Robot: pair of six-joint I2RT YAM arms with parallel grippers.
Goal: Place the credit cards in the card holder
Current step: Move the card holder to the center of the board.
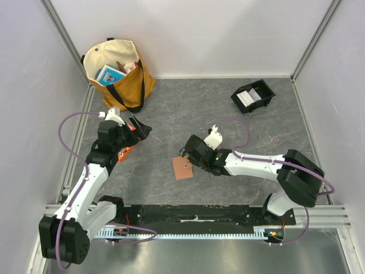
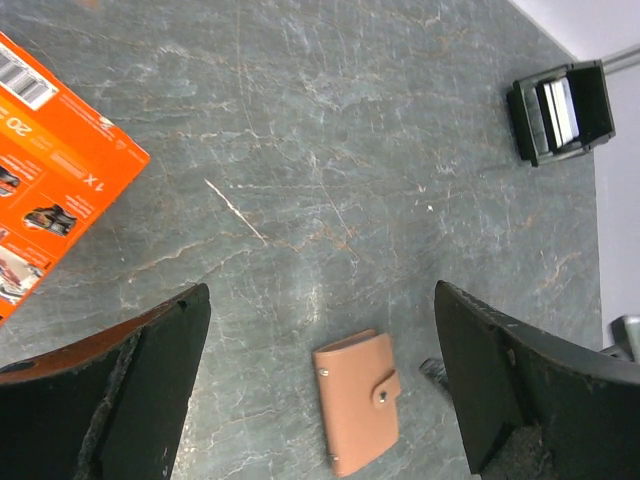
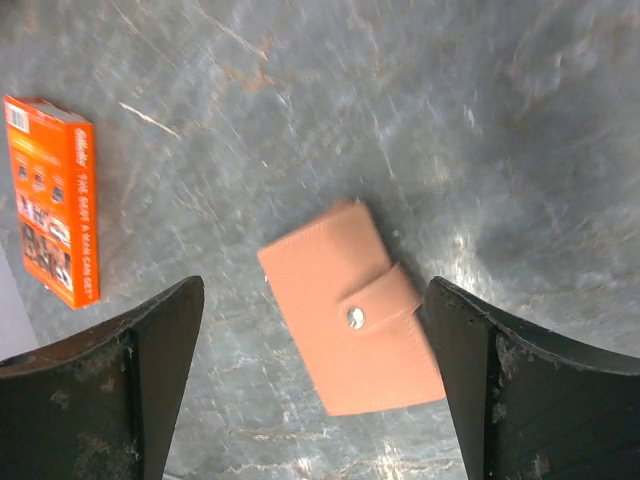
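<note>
The card holder [image 1: 183,168] is a tan wallet lying flat on the grey table with its snap tab fastened. My right gripper [image 1: 190,153] hovers open just above it, and the right wrist view shows the card holder [image 3: 350,320] below and between the spread jaws of the gripper [image 3: 315,285], which touch nothing. The credit cards [image 1: 247,97] are a white stack in the black tray [image 1: 263,90] at the back right. My left gripper [image 1: 138,130] stands open over the orange packet [image 1: 126,150]. Its wrist view takes in the card holder [image 2: 357,400], the credit cards [image 2: 558,105] and the gripper [image 2: 321,290].
A yellow tote bag [image 1: 120,73] with things in it stands at the back left corner. The orange packet [image 2: 50,225] lies left of the card holder, also seen as the orange packet [image 3: 55,200]. The black tray [image 2: 525,110] sits far from both grippers. Walls close in three sides.
</note>
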